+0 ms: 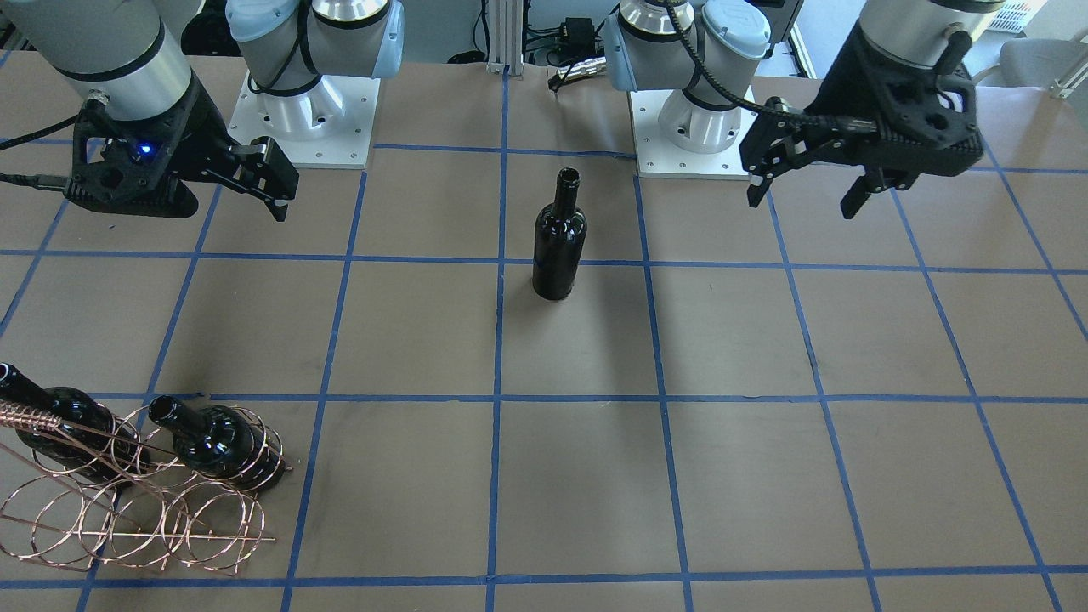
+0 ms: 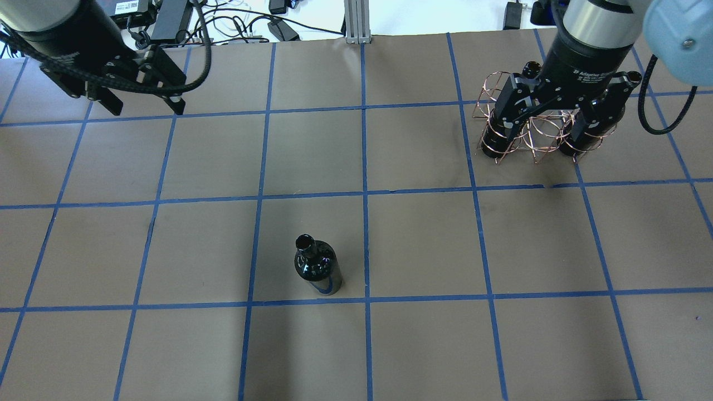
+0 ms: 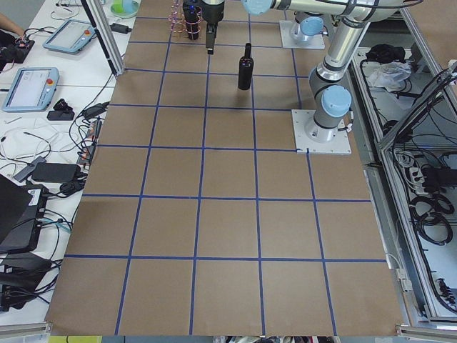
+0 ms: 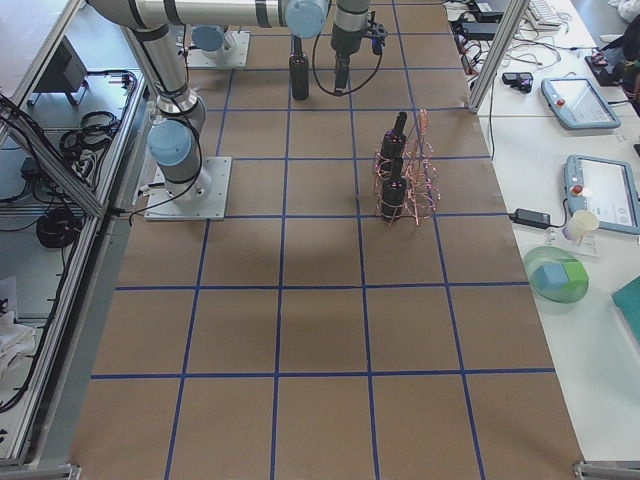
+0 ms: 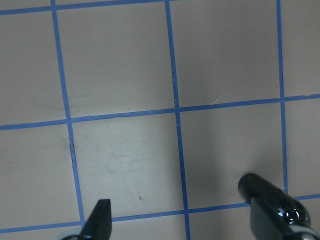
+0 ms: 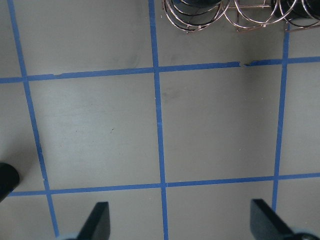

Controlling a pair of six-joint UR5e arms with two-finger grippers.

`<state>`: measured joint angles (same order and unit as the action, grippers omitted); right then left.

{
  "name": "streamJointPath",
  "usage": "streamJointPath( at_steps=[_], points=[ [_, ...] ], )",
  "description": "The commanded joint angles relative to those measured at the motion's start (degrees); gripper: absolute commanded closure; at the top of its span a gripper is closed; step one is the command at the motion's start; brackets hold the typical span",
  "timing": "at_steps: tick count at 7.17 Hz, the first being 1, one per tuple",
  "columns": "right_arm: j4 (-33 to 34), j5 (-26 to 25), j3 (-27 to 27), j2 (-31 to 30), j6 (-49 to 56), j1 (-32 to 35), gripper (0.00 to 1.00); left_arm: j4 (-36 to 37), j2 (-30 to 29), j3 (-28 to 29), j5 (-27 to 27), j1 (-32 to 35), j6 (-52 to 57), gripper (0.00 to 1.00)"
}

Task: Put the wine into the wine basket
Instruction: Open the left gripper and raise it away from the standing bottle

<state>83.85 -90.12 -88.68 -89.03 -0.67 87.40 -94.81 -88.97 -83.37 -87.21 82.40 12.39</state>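
Step in hand, as we judge it: approach and grasp of the free wine (image 1: 559, 242); nothing is held yet. The bottle stands upright about midway along the counter (image 1: 765, 476), nearer the robot-side edge than the operators' edge. The wine basket (image 1: 212, 529) sits close to the operators' edge, across from the right arm's base. Two other bottles (image 1: 217, 442) are seated in the rings on the robot side of its handle (image 1: 34, 416). Left gripper (image 1: 801, 204): jaws spread wide, empty, well above the counter. Right gripper (image 6: 182, 220): jaws likewise wide and empty, with the basket at the top of its wrist view. As the basket lies on the right arm's side, we would take the bottle with that arm. We would close squarely on the cylindrical body or just under the shoulders and keep the bottle vertical. Glass: dark, glossy, unlabelled, with rounded shoulders and a narrow neck. It is smooth, so probably slippery, and the grip should be firm before any lift. Basket: thin copper-coloured wire, round rings joined by straight rods, twisted handle. It looks light and may shift if nudged. The rings seem barely bottle-wide. We would centre the base over a free ring on the operators' side of the handle, descend straight, and release only once seated.
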Motion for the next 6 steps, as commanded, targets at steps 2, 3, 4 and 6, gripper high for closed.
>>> streamJointPath(
  at_steps=[2, 3, 4, 6],
  points=[
    [0.43, 0.12, 0.00, 0.00, 0.75, -0.21, 0.00, -2.04, 0.20, 1.27, 0.20, -2.94, 2.73, 0.03],
    [0.17, -1.18, 0.17, -0.35, -0.03, 0.66, 0.00, -2.04, 0.37, 1.36, -0.41, -3.99, 4.64, 0.03],
    [0.00, -2.33, 0.87, -1.05, -0.12, 3.28, 0.00, -2.22, 0.38, 1.36, -0.33, -5.65, 4.75, 0.03],
    [1.30, -2.69, 1.32, -1.41, -4.48, 13.01, 0.00, -2.31, 0.73, 1.36, -0.67, -6.55, 4.75, 0.00]
  ],
)
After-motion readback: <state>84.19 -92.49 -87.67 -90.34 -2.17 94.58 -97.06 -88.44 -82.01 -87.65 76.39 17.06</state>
